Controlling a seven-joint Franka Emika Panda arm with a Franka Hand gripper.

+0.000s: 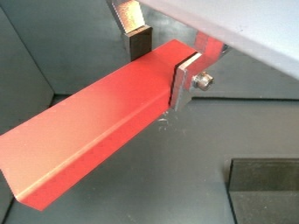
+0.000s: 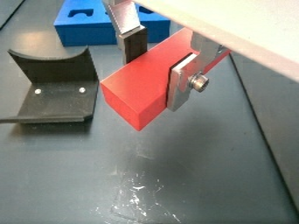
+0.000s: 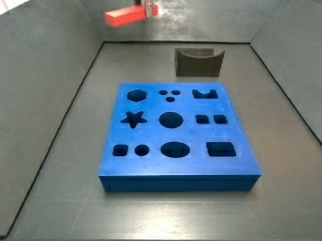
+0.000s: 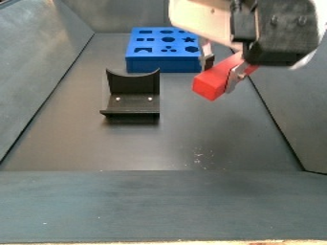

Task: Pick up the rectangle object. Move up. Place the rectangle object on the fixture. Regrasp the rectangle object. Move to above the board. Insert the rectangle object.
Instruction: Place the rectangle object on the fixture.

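Observation:
My gripper (image 2: 156,66) is shut on the red rectangle object (image 2: 142,94). Its silver fingers (image 2: 183,83) clamp the block's long sides near one end, and the block is held level in the air, clear of the floor. In a wrist view the block (image 1: 87,131) runs long away from the gripper (image 1: 163,63). In a side view the gripper (image 3: 150,9) holds the block (image 3: 123,16) high, beyond the far end of the blue board (image 3: 176,132) and to one side of the dark fixture (image 3: 198,63). In a side view the block (image 4: 217,78) hangs beside the fixture (image 4: 132,96).
The fixture (image 2: 52,87) stands on the dark floor between the block and the blue board (image 2: 93,24). Grey walls (image 3: 63,56) enclose the work area on all sides. A dark rectangular patch (image 1: 264,185) shows on the floor.

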